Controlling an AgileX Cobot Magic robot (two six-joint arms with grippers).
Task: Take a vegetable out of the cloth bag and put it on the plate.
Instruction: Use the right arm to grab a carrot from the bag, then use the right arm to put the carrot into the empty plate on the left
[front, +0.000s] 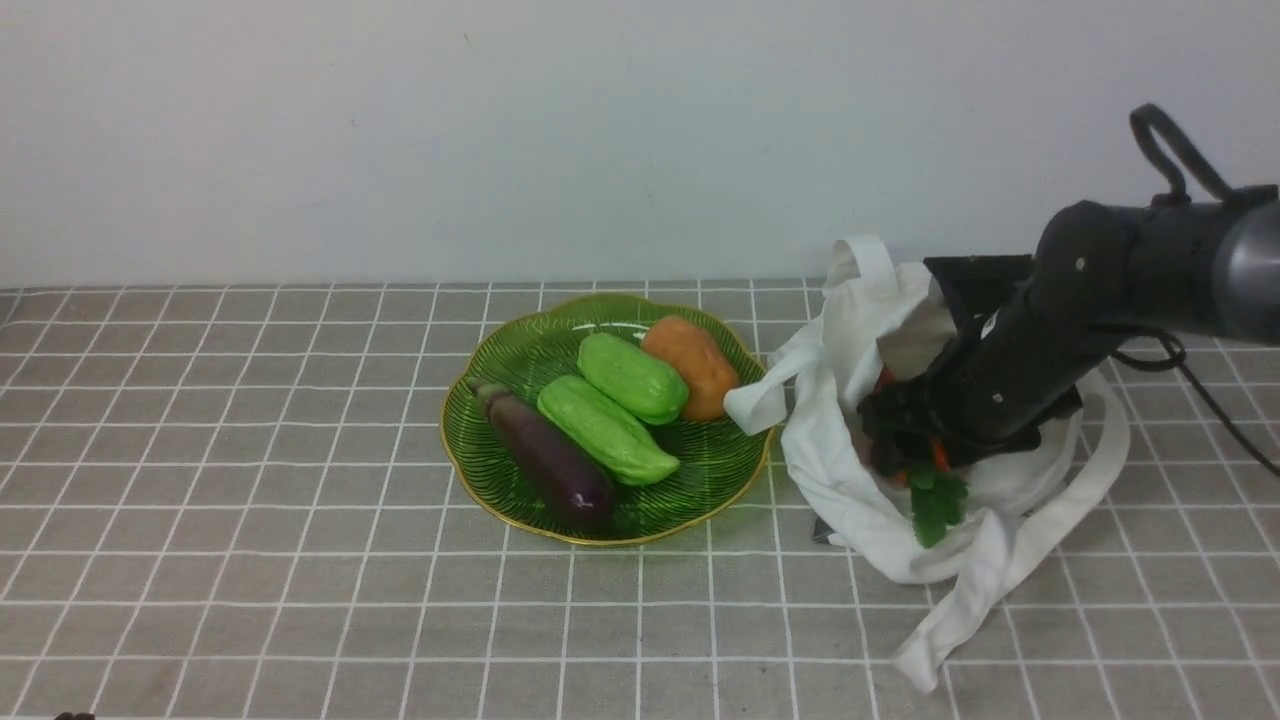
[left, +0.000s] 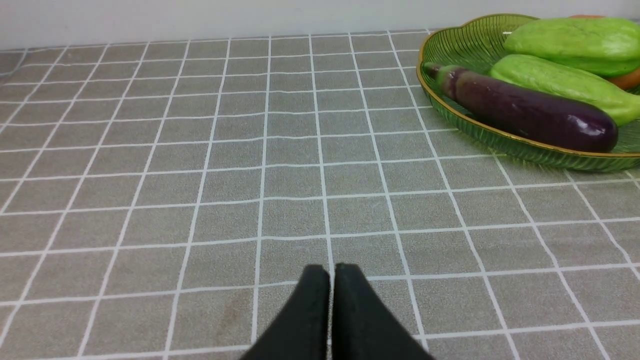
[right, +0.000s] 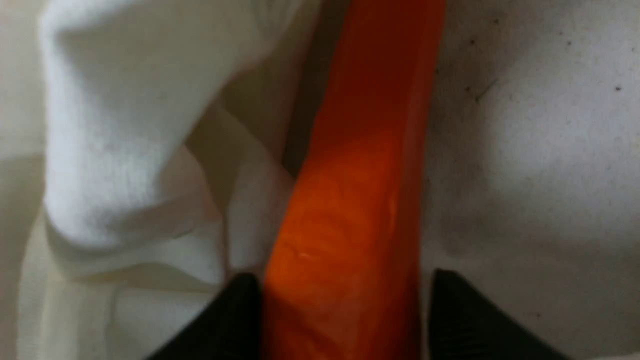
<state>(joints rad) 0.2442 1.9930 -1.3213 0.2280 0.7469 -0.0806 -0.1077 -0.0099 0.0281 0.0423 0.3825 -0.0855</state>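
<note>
My right fingers (right: 225, 325) sit apart astride the carrot (right: 360, 175) in the cloth bag (front: 850, 480), its length running between them (left fingers (left: 315, 305) together).

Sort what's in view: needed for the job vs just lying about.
Job: cloth bag; carrot inside it; right gripper straddling the carrot; plate.
Lying about: eggplant, two green gourds, potato, all already on the plate; left gripper, shut over the table.

Cloth bag (front: 850, 480) matt, soft; eggplant (front: 555, 462) glossy; plate (front: 480, 400) – ribbed, glassy.
</note>
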